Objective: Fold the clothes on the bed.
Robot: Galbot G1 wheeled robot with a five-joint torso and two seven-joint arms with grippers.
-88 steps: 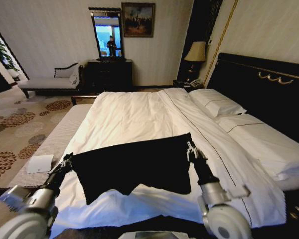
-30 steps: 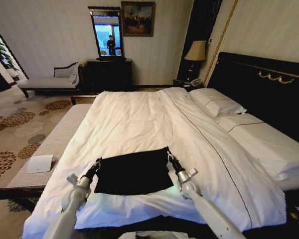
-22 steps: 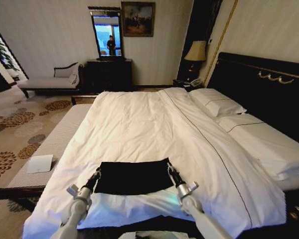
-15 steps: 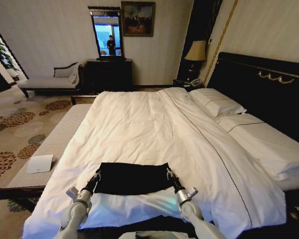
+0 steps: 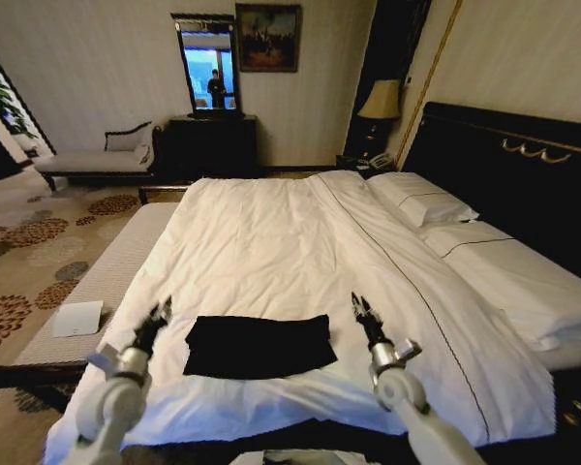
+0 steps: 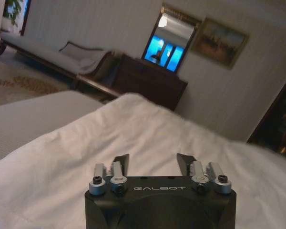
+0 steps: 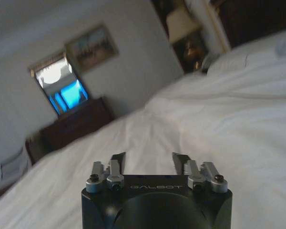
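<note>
The black T-shirt is lying folded near the bed's side edge; left gripper and right gripper, fingers apart, are flanking it. Next fold wants matched, level corner grasps.

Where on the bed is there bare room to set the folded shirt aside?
Bare duvet runs from the folded shirt up the bed toward the pillows. It is crowded near the side edge: left gripper and right gripper flank the shirt, both open.
</note>
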